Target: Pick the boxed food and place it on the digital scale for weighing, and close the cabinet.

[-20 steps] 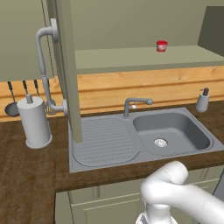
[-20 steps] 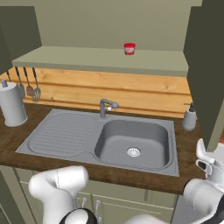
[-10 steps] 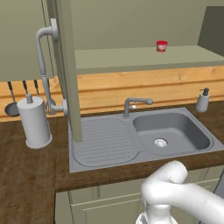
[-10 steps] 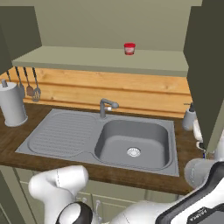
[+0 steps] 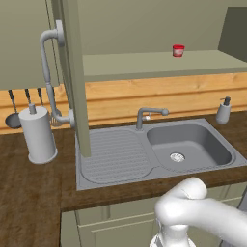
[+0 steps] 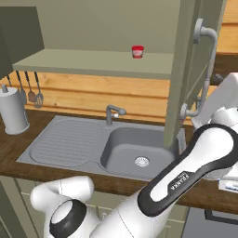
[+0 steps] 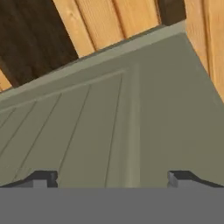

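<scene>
Inside open cabinet (image 5: 144,62): red-lidded jar (image 5: 178,50)

Pincer (image 7: 109,178): just the two dark tips clear the hand view's bottom edge, wide apart, rest cut off. Ahead of it, the olive-grey panelled cabinet door (image 7: 131,122) runs off-frame on the left, right and bottom. In the right base view the white arm blocks the dark wooden countertop (image 6: 211,190) and a pale flat item (image 6: 228,183), too clipped to identify.

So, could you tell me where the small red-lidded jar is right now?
The small red-lidded jar stands on the open wall cabinet's olive-grey shelf, toward its right, above the grey sink.
</scene>
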Tool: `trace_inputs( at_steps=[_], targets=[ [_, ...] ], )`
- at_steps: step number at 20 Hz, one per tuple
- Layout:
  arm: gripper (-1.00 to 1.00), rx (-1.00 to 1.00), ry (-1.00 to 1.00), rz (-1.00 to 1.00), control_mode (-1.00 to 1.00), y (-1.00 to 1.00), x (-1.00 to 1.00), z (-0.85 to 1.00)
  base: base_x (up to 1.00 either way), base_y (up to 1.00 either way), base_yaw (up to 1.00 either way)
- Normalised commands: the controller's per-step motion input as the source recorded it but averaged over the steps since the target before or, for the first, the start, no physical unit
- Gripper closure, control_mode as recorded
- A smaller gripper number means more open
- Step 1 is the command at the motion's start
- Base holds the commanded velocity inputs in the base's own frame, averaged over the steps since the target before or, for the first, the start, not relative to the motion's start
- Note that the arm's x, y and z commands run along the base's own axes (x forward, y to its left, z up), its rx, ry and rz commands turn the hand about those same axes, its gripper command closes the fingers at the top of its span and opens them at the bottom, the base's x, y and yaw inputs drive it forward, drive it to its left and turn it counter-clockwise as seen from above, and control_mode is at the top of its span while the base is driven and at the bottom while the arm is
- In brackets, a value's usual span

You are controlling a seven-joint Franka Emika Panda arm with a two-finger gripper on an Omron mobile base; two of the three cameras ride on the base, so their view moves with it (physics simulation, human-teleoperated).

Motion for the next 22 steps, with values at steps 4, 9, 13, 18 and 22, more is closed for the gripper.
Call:
trace_inputs(
  at_steps=[4,9,13,18,22],
  targets=[
    [-1.00,-0.59,0.26,-0.01,-1.00,1.00,0.86,0.12,0.00,0.00,0.00],
    [-1.00,-0.29,0.20,0.00,-1.00,1.00,1.00,-0.22,0.00,0.00,0.00],
    [-1.00,0.00,0.03,-0.01,-1.00,1.00,1.00,-0.21,0.00,0.00,0.00],
    [-1.00,0.00,0.00,-0.05,-1.00,1.00,1.00,-0.04,0.00,0.00,0.00],
    [-1.00,-0.02,0.05,-0.08,-1.00,0.71,1.00,-0.04,0.00,0.00,0.00]
  ],
)
